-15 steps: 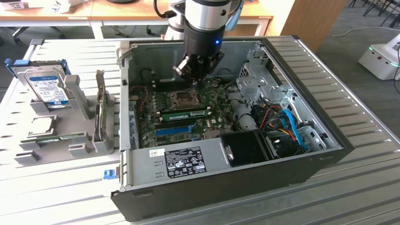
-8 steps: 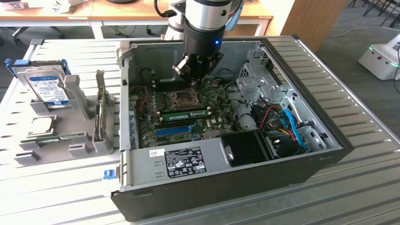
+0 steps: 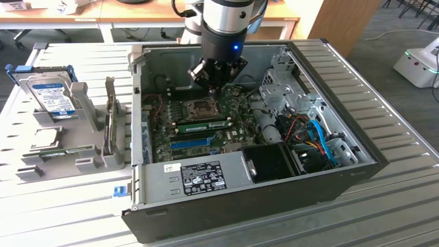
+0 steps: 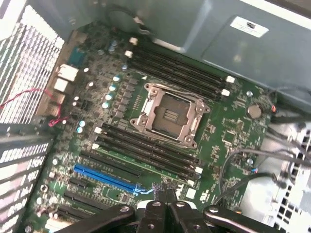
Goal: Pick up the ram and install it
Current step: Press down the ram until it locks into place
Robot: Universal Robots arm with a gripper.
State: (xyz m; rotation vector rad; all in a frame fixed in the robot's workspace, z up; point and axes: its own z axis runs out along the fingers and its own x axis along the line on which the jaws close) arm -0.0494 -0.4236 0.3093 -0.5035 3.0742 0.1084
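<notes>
— Where do we have the ram [image 3: 203, 125]?

— Standing on edge in a memory slot, just beside the CPU socket [image 3: 203, 108], between it and the blue slot strip [image 3: 190, 142]. The wrist view shows it as a thin green line [image 4: 150, 164] along that slot.

— And the gripper [image 3: 214, 92]?

— Jaws pinched together, holding nothing, tips [image 4: 165, 196] right over the stick. Whether they touch it, we cannot tell.

— Then seating is our concern. We'd press straight down, evenly, and watch that the white latches [image 4: 198, 170] look closed.

— Room?

— Tight sideways: the case [image 3: 357, 149] walls surround us and the cables [image 3: 312, 136] crowd the exterior view's right. Straight up is open.
</notes>
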